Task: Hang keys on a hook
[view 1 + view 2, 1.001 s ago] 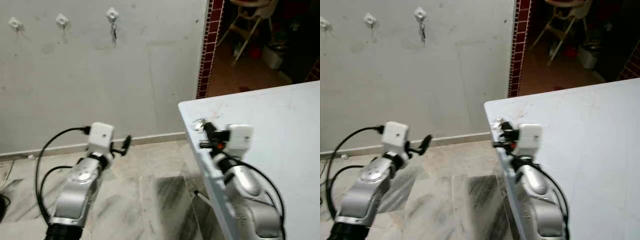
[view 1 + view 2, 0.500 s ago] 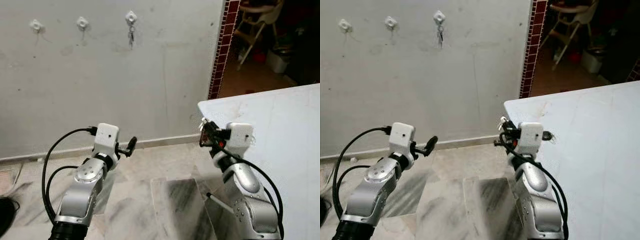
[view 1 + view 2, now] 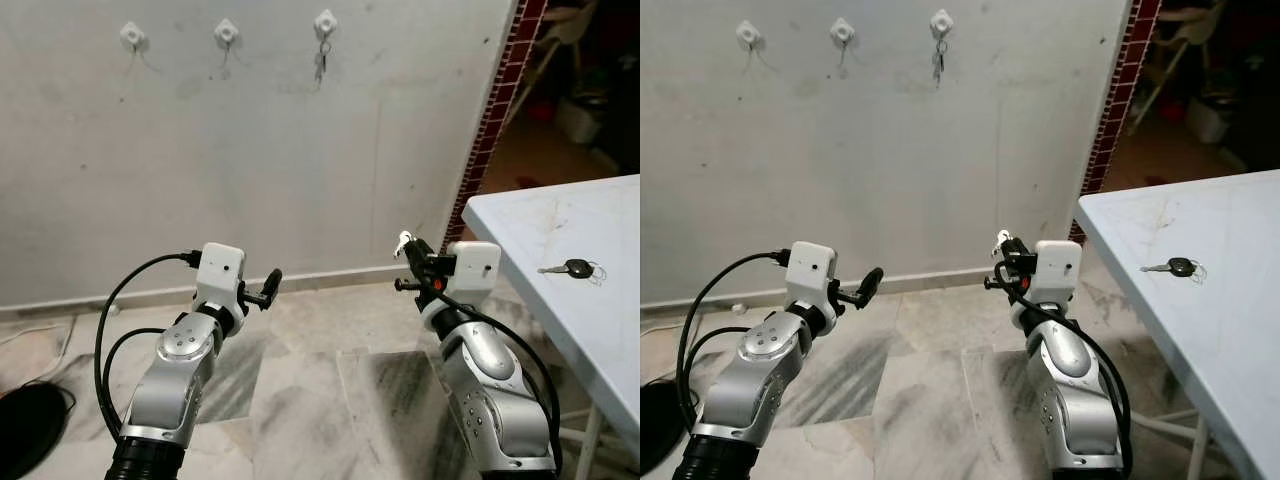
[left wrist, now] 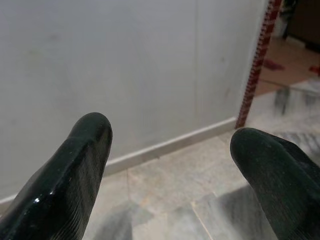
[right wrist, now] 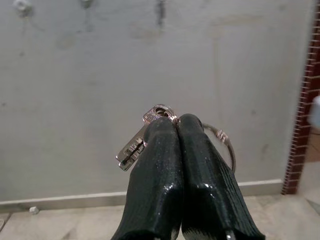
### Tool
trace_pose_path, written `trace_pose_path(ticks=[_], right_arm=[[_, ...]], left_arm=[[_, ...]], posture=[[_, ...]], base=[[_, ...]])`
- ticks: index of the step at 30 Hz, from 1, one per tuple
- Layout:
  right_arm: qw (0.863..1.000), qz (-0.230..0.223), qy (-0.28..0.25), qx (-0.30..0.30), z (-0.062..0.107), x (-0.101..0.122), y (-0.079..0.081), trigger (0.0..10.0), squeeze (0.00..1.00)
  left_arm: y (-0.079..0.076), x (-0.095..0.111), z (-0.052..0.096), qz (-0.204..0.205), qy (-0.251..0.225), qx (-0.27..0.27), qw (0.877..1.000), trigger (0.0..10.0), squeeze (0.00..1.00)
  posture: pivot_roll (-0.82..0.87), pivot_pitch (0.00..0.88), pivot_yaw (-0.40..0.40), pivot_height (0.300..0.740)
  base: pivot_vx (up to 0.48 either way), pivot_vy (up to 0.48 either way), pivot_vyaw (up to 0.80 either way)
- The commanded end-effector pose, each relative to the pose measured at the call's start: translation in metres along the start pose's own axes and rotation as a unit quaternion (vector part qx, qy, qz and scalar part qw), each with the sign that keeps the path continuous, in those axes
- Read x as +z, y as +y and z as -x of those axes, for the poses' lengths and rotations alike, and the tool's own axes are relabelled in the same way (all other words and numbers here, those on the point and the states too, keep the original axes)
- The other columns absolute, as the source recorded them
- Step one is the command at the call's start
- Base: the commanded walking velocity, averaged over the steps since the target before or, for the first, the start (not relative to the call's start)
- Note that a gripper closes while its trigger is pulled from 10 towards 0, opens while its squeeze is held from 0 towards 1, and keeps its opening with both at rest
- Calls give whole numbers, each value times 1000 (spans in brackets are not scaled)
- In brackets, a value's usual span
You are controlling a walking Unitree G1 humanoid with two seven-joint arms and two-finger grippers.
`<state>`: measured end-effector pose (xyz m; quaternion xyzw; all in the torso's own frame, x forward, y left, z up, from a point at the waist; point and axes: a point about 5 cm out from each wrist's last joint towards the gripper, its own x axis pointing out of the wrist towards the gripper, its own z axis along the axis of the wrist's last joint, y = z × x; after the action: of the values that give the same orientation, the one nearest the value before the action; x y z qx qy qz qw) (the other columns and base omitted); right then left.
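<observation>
A silver key on a wire ring (image 5: 150,134) sits mid-frame, pinched between black fingertips, while three white hooks (image 3: 226,32) line the wall's upper left.

You face a home hallway: plain wall (image 3: 300,140) with three hooks (image 3: 226,31), marble floor (image 3: 300,400), skirting, white table (image 3: 600,290), tiled doorway edge (image 3: 495,120) onto a room with a high chair (image 3: 570,20).

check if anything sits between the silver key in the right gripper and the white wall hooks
Nothing visible does. The right gripper holds the small silver key on its ring, facing bare grey wall; two white wall hooks look free, the third carries keys.
</observation>
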<state>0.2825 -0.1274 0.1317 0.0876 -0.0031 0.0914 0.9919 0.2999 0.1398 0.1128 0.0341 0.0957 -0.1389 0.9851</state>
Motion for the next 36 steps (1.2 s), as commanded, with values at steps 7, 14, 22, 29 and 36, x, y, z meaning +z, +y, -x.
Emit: trace_pose_path(ticks=[7, 14, 22, 29, 36], right_arm=[[1000, 2, -9, 19, -2, 3, 10, 10000, 0], [1000, 3, -8, 19, -1, 2, 10, 10000, 0], [1000, 8, -8, 22, -1, 2, 11, 10000, 0], [1000, 12, -9, 27, -2, 3, 12, 10000, 0], [999, 18, -7, 38, -2, 2, 15, 10000, 0]], left_arm=[[7, 0, 0, 6, -4, 16, 1000, 10000, 0], [2, 11, -4, 17, -33, 1, 999, 10000, 0], [-1, 16, -6, 35, -50, -10, 998, 10000, 0], [0, 16, -7, 39, -50, -14, 998, 10000, 0], [-2, 15, -7, 42, -48, -16, 998, 10000, 0]], posture=[[104, 0, 28, 740], [101, 0, 22, 740], [99, 0, 21, 740], [100, 0, 20, 740], [102, 0, 20, 740]], base=[[0, 480, 0], [0, 48, 0], [148, 0, 0], [418, 0, 0], [475, 0, 0]])
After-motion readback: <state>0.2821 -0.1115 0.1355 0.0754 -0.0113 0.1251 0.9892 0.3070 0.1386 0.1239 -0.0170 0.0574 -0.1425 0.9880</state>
